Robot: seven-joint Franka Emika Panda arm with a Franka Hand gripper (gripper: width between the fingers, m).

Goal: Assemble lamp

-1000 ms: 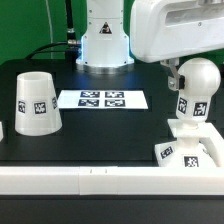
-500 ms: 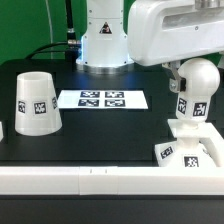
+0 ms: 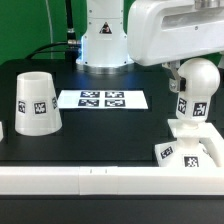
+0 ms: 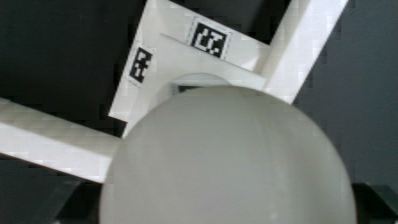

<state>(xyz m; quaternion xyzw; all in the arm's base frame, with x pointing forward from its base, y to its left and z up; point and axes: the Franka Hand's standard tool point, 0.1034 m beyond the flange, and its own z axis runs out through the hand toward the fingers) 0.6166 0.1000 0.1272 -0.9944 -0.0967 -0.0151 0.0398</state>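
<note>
The rounded white bulb (image 3: 198, 85) stands upright on the flat square base (image 3: 190, 153) at the exterior view's right, by the front rail. My gripper (image 3: 192, 70) reaches down over the bulb's top; one finger shows on its left side. In the wrist view the bulb (image 4: 222, 155) fills the space between my dark fingers (image 4: 25, 200), which touch its sides, with the tagged base (image 4: 178, 45) beyond it. The tapered shade (image 3: 35, 102) stands mouth down, alone, at the exterior view's left.
The marker board (image 3: 102, 99) lies flat in the middle of the black table. A long white rail (image 3: 100, 178) runs along the front edge, next to the base. The arm's white pedestal (image 3: 104, 40) stands at the back.
The arm's white body has shifted slightly toward the exterior view's left since the earliest frame. The bulb, base and shade have not moved.
</note>
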